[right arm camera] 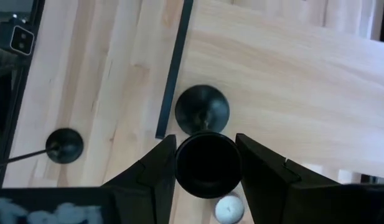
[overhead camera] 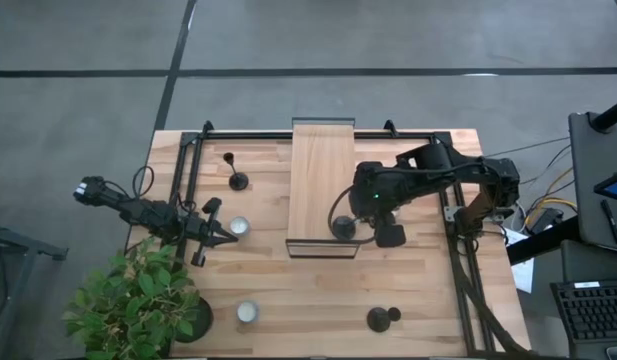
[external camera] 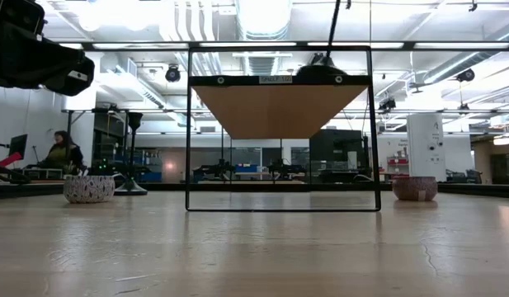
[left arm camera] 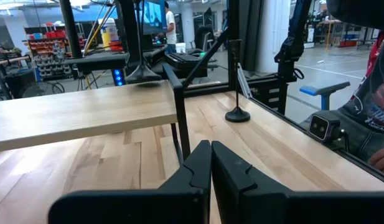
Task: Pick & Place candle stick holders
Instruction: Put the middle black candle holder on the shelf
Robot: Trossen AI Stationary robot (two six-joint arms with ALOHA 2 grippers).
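Observation:
One black candle stick holder (overhead camera: 343, 228) stands on the raised wooden shelf (overhead camera: 323, 170), near its near edge, with its disc base (external camera: 320, 73) on the board. My right gripper (overhead camera: 373, 228) is shut on it. A second holder (overhead camera: 236, 181) stands by its base on the table at the far left. A third holder (overhead camera: 379, 320) sits near the table's near edge on the right. My left gripper (overhead camera: 228, 236) is shut and empty, left of the shelf. My right gripper pinches the holder's cup top (right arm camera: 207, 165) between its two fingers (right arm camera: 162, 163), one on each side. The fingers come from above, pointing down. The holder stands about upright, its disc base (right arm camera: 202, 110) on the shelf board below the cup.
Three small white candle bowls sit on the table, one by my left gripper (overhead camera: 238, 227), one near the near edge (overhead camera: 248, 312) and one right of the shelf. The shelf's black frame (overhead camera: 318, 252) and rails ring the table. A potted plant (overhead camera: 138, 300) stands at the near left corner.

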